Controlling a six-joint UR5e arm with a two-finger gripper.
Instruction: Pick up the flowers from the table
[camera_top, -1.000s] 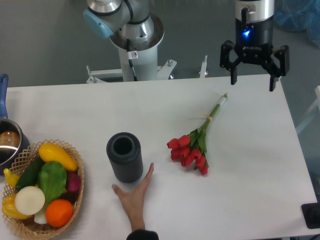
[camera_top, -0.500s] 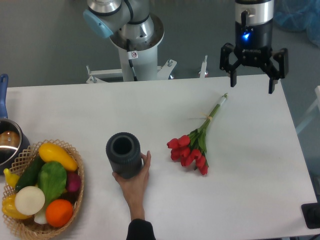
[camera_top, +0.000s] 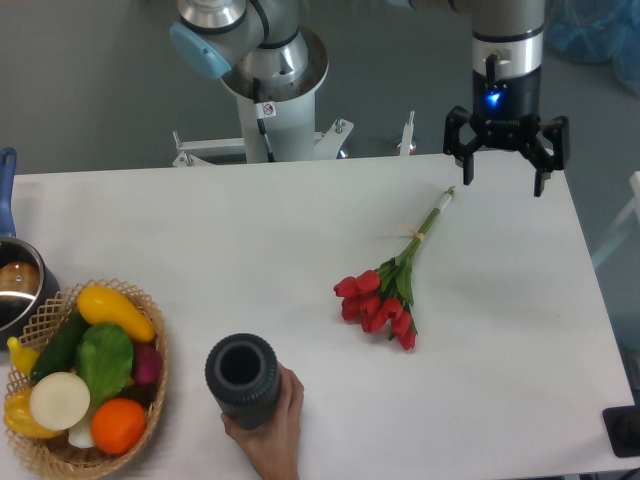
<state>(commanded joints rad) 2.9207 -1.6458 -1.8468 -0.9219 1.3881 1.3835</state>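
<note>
Our gripper (camera_top: 505, 160) hovers at 1 o'clock, jaws wide open, holding nothing. The flowers (camera_top: 388, 291) lie mid-bench (camera_top: 200, 230), stems toward it. We'd worry those thin stems slip out, or jaws scrape the bench.

One bunch of red tulips (camera_top: 380, 300) lies on the one white tabletop (camera_top: 180, 220), with about nine blooms, though some overlap. One dark ribbed cylinder vase (camera_top: 242, 379) stands there, held by one human hand (camera_top: 268, 435). One wicker basket (camera_top: 150, 330) holds roughly seven vegetables. One pot (camera_top: 15, 285) shows at the left edge. One robot arm carries one tool (camera_top: 505, 165) with two fingers.
</note>
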